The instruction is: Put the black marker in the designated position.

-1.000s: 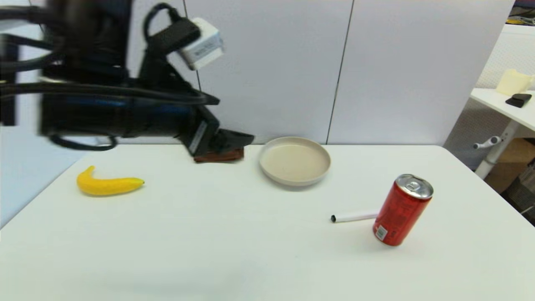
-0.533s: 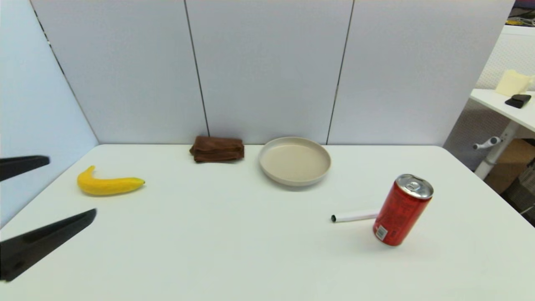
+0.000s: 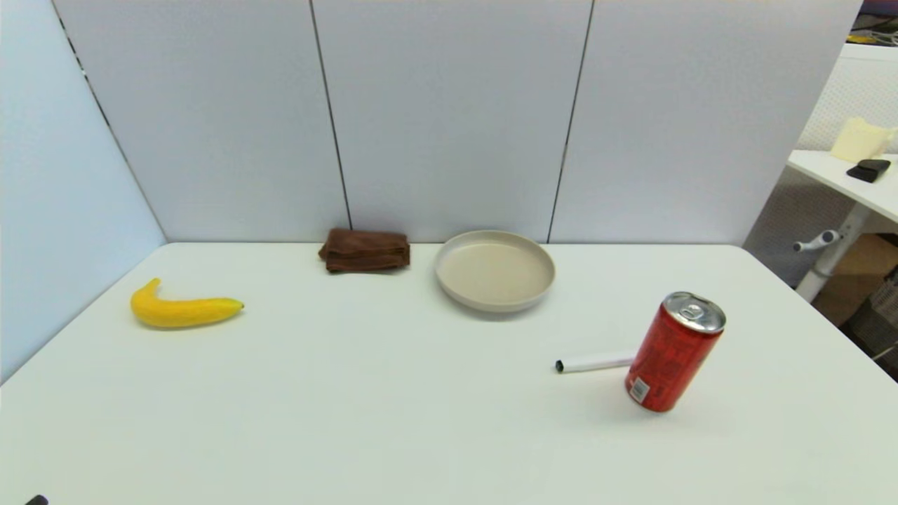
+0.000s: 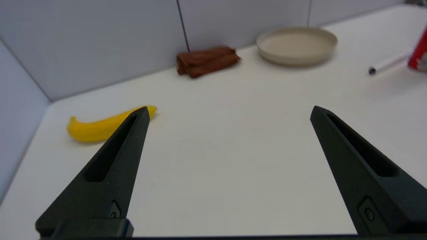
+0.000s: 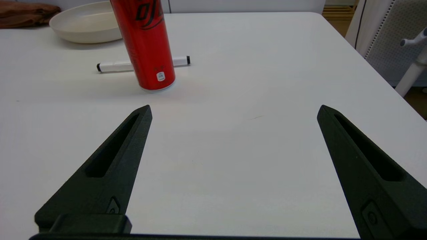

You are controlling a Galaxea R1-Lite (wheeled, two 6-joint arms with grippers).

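Banana (image 3: 184, 310), folded brown cloth (image 3: 365, 250), beige plate (image 3: 494, 270), upright red can (image 3: 674, 352) on white table (image 3: 393, 421).

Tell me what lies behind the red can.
Behind the upright red drink can lies the slim white black-tipped marker, flat on the white table. The can covers its middle; the right wrist view shows both ends. Whether they touch is unclear.

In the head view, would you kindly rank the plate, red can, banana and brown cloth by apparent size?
1. Beige plate
2. Red can, though it is nearer the camera
3. Banana and brown cloth: too alike to rank
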